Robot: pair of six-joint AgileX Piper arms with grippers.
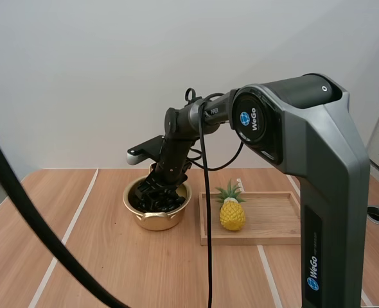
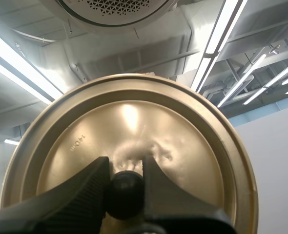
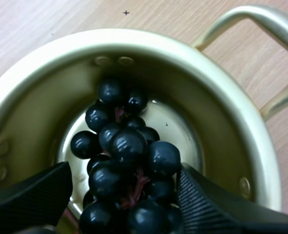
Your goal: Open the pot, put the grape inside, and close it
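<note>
Left jaws: the left gripper has its two black fingers closed on the small round black knob of a round gold-coloured metal lid; the knob sits pinched between the tips.
Lid: held up off the pot, its knob face turned to the wrist camera, with a raised ring inside the rim and a small stamped mark on the metal.
Right jaws: the right gripper is lowered into the mouth of the pot with its fingers spread wide. One ribbed finger lies against the bunch, and a sliver of pot wall shows between the other finger and the fruit, so nothing is clamped.
Grapes: a bunch of dark, glossy, near-black grapes on a reddish stem lies inside the pot between the spread fingers, reaching from them down onto the pot floor.
Pot: a round gold-coloured metal pot, uncovered, with a loop handle on its side; it stands on the table just beside the tray.
Surface: a light wooden table with pale seams running across it.
Neighbours: a shallow rectangular wooden tray carries a yellow toy pineapple with green leaves, standing upright.
Count: one pot, one lid, one bunch, one tray, one pineapple, two grippers.
</note>
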